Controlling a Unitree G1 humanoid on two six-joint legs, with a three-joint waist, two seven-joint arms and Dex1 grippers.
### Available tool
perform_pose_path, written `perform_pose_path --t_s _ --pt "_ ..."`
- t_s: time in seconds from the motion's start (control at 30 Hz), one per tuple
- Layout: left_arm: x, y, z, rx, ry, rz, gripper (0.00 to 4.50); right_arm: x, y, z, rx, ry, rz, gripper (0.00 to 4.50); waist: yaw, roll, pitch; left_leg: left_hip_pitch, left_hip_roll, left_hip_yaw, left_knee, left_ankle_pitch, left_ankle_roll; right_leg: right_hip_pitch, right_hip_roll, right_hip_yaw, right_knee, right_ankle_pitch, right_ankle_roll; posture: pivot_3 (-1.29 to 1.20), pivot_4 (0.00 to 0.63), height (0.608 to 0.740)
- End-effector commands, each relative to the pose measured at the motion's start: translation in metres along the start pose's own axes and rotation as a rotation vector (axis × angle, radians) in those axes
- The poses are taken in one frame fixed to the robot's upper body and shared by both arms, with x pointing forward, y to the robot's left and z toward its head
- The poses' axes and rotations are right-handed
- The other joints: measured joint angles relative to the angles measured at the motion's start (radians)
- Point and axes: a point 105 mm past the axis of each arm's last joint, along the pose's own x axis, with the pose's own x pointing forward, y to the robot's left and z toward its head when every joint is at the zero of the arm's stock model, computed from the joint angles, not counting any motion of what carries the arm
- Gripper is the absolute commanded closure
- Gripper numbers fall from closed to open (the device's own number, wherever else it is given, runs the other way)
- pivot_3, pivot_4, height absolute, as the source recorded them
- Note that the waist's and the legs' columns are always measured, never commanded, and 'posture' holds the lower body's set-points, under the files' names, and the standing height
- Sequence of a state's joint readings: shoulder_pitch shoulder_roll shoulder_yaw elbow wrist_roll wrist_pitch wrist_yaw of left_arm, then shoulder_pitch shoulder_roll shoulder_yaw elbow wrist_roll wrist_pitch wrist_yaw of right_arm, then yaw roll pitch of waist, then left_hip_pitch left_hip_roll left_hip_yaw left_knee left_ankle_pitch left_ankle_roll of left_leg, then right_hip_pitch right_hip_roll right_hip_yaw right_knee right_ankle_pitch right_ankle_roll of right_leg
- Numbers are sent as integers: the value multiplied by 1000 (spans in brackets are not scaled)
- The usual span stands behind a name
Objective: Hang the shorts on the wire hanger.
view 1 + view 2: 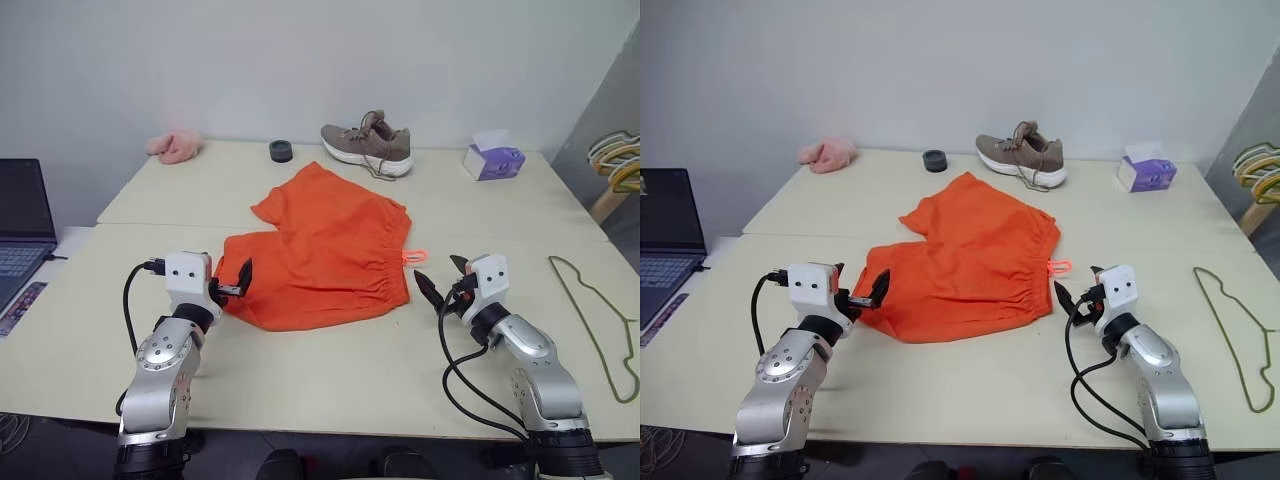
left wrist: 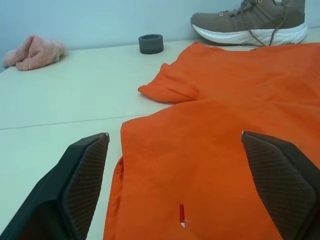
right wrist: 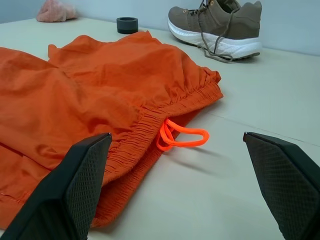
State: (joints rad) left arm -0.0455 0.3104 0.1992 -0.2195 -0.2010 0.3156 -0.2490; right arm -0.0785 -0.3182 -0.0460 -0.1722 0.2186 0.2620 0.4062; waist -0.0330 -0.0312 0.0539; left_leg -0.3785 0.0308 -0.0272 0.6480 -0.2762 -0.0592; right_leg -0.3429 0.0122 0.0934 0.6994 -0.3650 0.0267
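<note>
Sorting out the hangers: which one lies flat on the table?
The single olive-gold wire hanger, flat on the table beside the right gripper. The other hangers hang bunched off the table's far right.

Orange shorts point(image 1: 325, 250) spread flat mid-table, waistband toward right; olive wire hanger point(image 1: 600, 322) flat, well apart at right edge.

Both arms reach forward, level, with empty jaws.
The left gripper point(image 1: 232, 281) stands with fingers spread wide; the right gripper point(image 1: 443, 282) likewise gapes, angled slightly inward toward the left. Neither holds anything.
</note>
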Motion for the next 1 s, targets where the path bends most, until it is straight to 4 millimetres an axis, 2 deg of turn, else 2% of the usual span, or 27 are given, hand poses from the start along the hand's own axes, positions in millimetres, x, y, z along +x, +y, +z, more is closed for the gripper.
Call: perform_pose_path --t_s 0.03,0.53,0.73,0.87,1.0 --pt "1 -7 13 36 -58 -49 41 0 -2 11 -26 -46 -4 0 0 0 -3 0 0 0 0 0 0 0 0 0 0 0 0 -14 0 740" --pt "-2 -8 7 59 -36 -66 41 -6 3 9 -54 -25 56 0 -1 2 -9 1 0 0 2 0 0 1 0 0 2 0 0 -27 4 740" --pt "-5 -5 11 16 -66 -104 41 -9 13 11 -75 -21 117 0 -2 2 -10 1 0 0 2 0 0 1 0 0 2 0 0 -41 9 740" --pt "-6 0 6 62 -54 -101 41 -9 20 17 -96 -22 177 0 -3 2 -10 1 0 0 3 0 0 1 0 0 2 0 0 -62 11 740" --pt "-6 -13 1 121 -29 -218 41 -15 32 19 -124 -5 281 0 -12 2 -10 1 0 -1 5 0 0 1 1 0 4 0 0 -76 11 740"
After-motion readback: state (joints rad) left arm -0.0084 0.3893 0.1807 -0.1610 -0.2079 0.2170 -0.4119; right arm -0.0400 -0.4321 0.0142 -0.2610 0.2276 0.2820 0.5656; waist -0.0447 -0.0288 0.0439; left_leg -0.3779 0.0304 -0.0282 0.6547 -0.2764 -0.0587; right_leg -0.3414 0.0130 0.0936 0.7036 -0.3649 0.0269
